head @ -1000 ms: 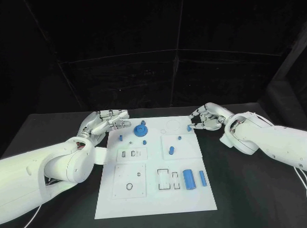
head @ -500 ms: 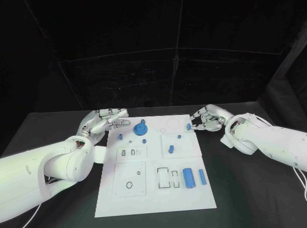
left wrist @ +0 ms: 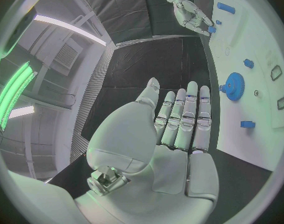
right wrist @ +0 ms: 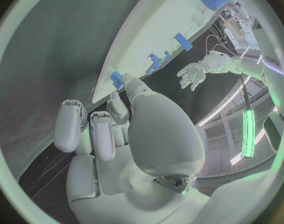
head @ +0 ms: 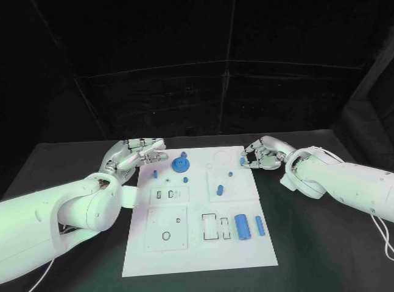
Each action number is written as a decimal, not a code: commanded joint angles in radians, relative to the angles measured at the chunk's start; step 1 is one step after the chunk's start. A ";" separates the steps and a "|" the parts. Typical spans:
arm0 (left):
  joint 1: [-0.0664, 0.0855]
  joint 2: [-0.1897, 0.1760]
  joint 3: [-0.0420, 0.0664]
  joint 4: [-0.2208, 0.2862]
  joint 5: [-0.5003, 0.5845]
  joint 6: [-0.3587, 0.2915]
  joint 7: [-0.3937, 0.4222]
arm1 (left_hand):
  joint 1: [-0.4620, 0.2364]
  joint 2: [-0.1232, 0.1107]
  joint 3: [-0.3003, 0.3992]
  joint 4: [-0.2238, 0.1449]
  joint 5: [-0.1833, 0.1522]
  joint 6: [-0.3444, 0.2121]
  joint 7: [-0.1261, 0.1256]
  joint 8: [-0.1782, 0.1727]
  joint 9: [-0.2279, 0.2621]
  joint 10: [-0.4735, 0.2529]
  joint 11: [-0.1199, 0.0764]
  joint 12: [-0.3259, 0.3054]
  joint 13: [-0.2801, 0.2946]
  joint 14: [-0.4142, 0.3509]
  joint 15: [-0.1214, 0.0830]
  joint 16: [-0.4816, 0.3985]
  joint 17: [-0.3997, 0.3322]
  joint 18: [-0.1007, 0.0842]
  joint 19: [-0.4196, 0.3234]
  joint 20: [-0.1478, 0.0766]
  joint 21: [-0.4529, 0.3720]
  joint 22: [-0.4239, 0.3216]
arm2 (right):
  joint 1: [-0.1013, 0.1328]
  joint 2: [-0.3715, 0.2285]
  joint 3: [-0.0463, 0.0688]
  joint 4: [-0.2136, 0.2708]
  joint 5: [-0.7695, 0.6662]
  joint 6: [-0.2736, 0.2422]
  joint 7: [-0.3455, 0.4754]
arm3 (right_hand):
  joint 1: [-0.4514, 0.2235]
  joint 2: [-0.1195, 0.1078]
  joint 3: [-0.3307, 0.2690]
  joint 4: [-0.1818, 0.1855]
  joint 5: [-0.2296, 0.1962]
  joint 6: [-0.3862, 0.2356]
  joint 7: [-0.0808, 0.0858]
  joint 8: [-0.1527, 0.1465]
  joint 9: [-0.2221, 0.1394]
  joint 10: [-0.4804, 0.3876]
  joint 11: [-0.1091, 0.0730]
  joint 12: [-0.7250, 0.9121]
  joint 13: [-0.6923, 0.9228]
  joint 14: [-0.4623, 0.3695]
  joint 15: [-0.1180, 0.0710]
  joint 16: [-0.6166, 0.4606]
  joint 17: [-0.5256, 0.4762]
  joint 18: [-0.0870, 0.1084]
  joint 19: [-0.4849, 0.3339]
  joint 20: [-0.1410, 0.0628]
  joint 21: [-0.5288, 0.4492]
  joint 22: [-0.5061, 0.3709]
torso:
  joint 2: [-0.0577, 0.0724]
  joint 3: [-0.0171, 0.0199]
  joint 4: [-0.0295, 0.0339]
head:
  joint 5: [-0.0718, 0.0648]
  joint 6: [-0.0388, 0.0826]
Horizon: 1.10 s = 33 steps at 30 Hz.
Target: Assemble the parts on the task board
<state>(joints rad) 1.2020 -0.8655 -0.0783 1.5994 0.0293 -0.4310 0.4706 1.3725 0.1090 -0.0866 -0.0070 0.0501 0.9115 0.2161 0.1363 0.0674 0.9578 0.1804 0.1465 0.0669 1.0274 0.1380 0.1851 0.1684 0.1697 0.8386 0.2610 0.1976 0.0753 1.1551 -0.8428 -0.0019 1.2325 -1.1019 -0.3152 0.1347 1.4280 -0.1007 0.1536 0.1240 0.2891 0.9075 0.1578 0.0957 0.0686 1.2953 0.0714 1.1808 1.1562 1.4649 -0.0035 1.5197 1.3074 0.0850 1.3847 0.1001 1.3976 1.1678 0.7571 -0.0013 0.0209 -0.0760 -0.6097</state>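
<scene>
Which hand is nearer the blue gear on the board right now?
Left. The left hand hovers at the board's left edge, just beside the blue gear. The right hand is at the board's opposite edge, touching a small blue part, with board between it and the gear.

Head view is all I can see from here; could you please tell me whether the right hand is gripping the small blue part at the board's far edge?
Observer: The right wrist view shows the thumb tip of the right hand against the small blue part. The other fingers are off it, so I cannot call it a grip.
Operator: Thank you. Is the left hand holding anything?
Observer: No. The left wrist view shows the left hand with a bare palm and straight fingers, beside the task board.
</scene>
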 commanded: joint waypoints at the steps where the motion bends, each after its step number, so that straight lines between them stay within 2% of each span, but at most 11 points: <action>1: 0.001 0.001 0.001 0.000 -0.006 0.011 0.005 | 0.003 -0.003 0.002 -0.005 -0.002 0.006 0.001 -0.006 0.000 0.008 -0.003 -0.007 -0.001 0.005 0.004 -0.007 0.001 0.015 0.006 -0.001 -0.005 -0.002 | 0.000 0.004 0.000 -0.002 -0.013 0.019 0.006 | 0.012 -0.001 0.000 -0.008 0.004 0.007 0.003 0.004 0.001 -0.006 -0.001 -0.003 0.001 0.083 -0.003 0.003 0.162 -0.006 0.000 -0.001 0.004 0.000 | 0.000 -0.0003 -0.0007 | 0.002 -0.001; 11: 0.001 0.001 0.001 0.000 -0.006 0.012 0.005 | 0.003 -0.003 0.002 -0.005 -0.002 0.006 0.001 -0.006 0.000 0.008 -0.003 -0.007 -0.001 0.005 0.004 -0.007 0.001 0.015 0.006 -0.001 -0.005 -0.002 | -0.003 0.018 0.001 -0.011 -0.018 0.016 0.007 | 0.018 0.015 0.011 -0.015 0.002 0.031 0.001 0.015 0.003 0.005 -0.003 0.010 0.013 0.084 -0.004 0.004 0.165 -0.007 0.002 -0.002 0.007 0.005 | -0.001 0.0000 -0.0010 | 0.003 -0.001; 18: 0.001 0.002 0.001 -0.001 -0.006 0.012 0.004 | 0.003 -0.003 0.002 -0.005 -0.002 0.006 0.001 -0.006 0.000 0.008 -0.003 -0.007 -0.001 0.005 0.004 -0.007 0.001 0.015 0.006 -0.001 -0.005 -0.002 | -0.003 0.026 0.001 -0.017 -0.018 0.007 0.006 | 0.016 0.030 0.022 -0.016 -0.006 0.067 -0.006 0.030 0.007 0.018 -0.009 0.023 0.026 0.084 -0.009 0.005 0.167 -0.007 0.002 -0.005 0.007 0.005 | 0.000 -0.0001 0.0000 | 0.004 -0.004; 21: 0.001 0.002 0.001 -0.001 -0.006 0.012 0.004 | 0.003 -0.003 0.002 -0.005 -0.002 0.006 0.001 -0.006 0.000 0.008 -0.003 -0.007 -0.001 0.005 0.004 -0.007 0.001 0.015 0.006 -0.001 -0.005 -0.002 | -0.003 0.028 0.001 -0.018 -0.018 -0.005 0.005 | 0.017 0.038 0.030 -0.020 -0.015 0.089 -0.013 0.039 0.008 0.028 -0.015 0.034 0.037 0.084 -0.013 0.006 0.169 -0.007 0.003 -0.008 0.007 0.006 | 0.000 -0.0001 -0.0001 | 0.005 -0.004; 24: 0.001 0.002 0.001 0.000 -0.006 0.012 0.004 | 0.003 -0.003 0.002 -0.005 -0.002 0.007 0.001 -0.007 0.000 0.008 -0.003 -0.007 -0.001 0.006 0.004 -0.007 0.001 0.015 0.006 -0.001 -0.006 -0.002 | -0.003 0.029 0.001 -0.019 -0.018 -0.023 0.002 | 0.023 0.047 0.046 -0.026 -0.045 0.113 -0.021 0.047 0.010 0.038 -0.022 0.046 0.049 0.085 -0.019 0.007 0.172 -0.008 0.006 -0.014 0.010 0.011 | 0.000 0.0000 -0.0005 | 0.005 -0.004; 27: 0.001 0.001 0.001 0.002 -0.006 0.014 0.004 | 0.003 -0.003 0.003 -0.006 -0.002 0.007 0.001 -0.008 -0.001 0.009 -0.003 -0.008 -0.001 0.006 0.004 -0.008 0.001 0.015 0.007 -0.001 -0.007 -0.002 | -0.003 0.028 0.001 -0.021 -0.018 -0.042 0.001 | 0.027 0.056 0.061 -0.034 -0.052 0.137 -0.030 0.056 0.011 0.048 -0.029 0.056 0.060 0.086 -0.025 0.009 0.176 -0.008 0.008 -0.019 0.011 0.014 | 0.000 -0.0005 -0.0005 | 0.004 -0.006; 33: 0.001 0.000 0.001 0.002 -0.006 0.014 0.003 | 0.003 -0.003 0.003 -0.006 -0.002 0.007 0.001 -0.008 -0.001 0.009 -0.003 -0.008 -0.001 0.006 0.004 -0.008 0.001 0.015 0.007 -0.001 -0.007 -0.002 | -0.003 0.027 0.001 -0.023 -0.017 -0.066 0.002 | 0.030 0.062 0.076 -0.043 -0.054 0.154 -0.036 0.062 0.012 0.053 -0.035 0.060 0.066 0.087 -0.030 0.010 0.178 -0.009 0.010 -0.025 0.013 0.018 | -0.001 0.0005 0.0001 | 0.005 -0.006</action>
<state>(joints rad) 1.2016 -0.8657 -0.0783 1.5994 0.0293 -0.4295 0.4689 1.3725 0.1090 -0.0837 -0.0098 0.0501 0.9114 0.2161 0.1320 0.0674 0.9614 0.1767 0.1421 0.0669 1.0275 0.1380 0.1801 0.1681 0.1697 0.8386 0.2610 0.1976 0.0737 1.1506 -0.8158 -0.0018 1.2085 -1.1166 -0.3417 0.1329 1.4566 -0.0530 0.2244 0.0815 0.2383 1.0499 0.1249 0.1539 0.0767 1.3418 0.0393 1.2379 1.2208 1.4643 -0.0263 1.5239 1.3080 0.0851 1.3956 0.0818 1.4057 1.1840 0.7567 -0.0012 0.0203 -0.0716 -0.6160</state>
